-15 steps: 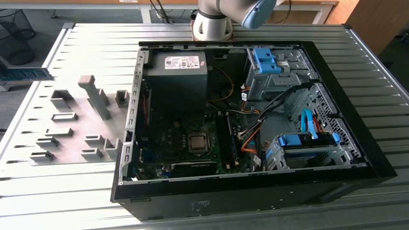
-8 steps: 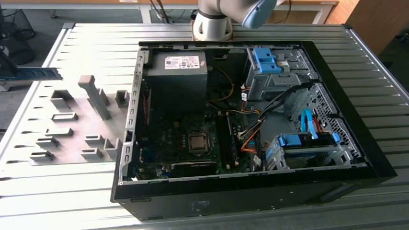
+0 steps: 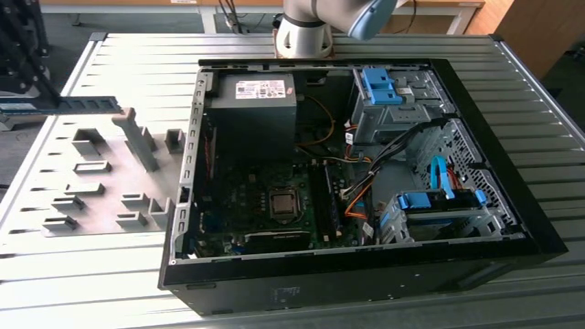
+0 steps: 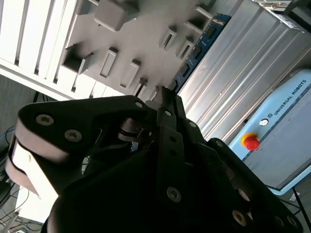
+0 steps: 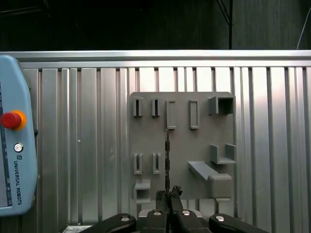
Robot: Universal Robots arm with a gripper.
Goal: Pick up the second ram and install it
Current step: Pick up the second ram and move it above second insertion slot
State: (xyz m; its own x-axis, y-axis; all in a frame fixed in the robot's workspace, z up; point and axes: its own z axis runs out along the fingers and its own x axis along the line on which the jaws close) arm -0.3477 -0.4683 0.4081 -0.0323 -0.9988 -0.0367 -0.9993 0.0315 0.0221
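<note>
The second ram (image 4: 204, 38), a thin blue stick, is clamped near its middle in the closed gripper (image 5: 167, 195). In the first wrist view it shows edge-on as a dark line running out from the fingertips over the grey fixture plate (image 5: 194, 145). In the exterior view the second ram (image 3: 87, 104) lies level over the plate's far edge, on the exterior view's left of the open computer case (image 3: 366, 271) and well apart from it. It appears to hang clear of the plate's blocks, though the angle makes that hard to confirm.

I judge the pick-up part done and the install part not begun. The motherboard (image 3: 240, 199) lies flat in the case, with long dark memory slots (image 3: 320, 199) just beside the processor socket (image 3: 283, 203). Seating the stick calls for it to be lined up lengthwise over a free slot, edge down and level. The cables (image 3: 366, 185) lie near those slots, so clearance matters. The ribbed counter (image 3: 137, 55) carries both plate and case.
</note>
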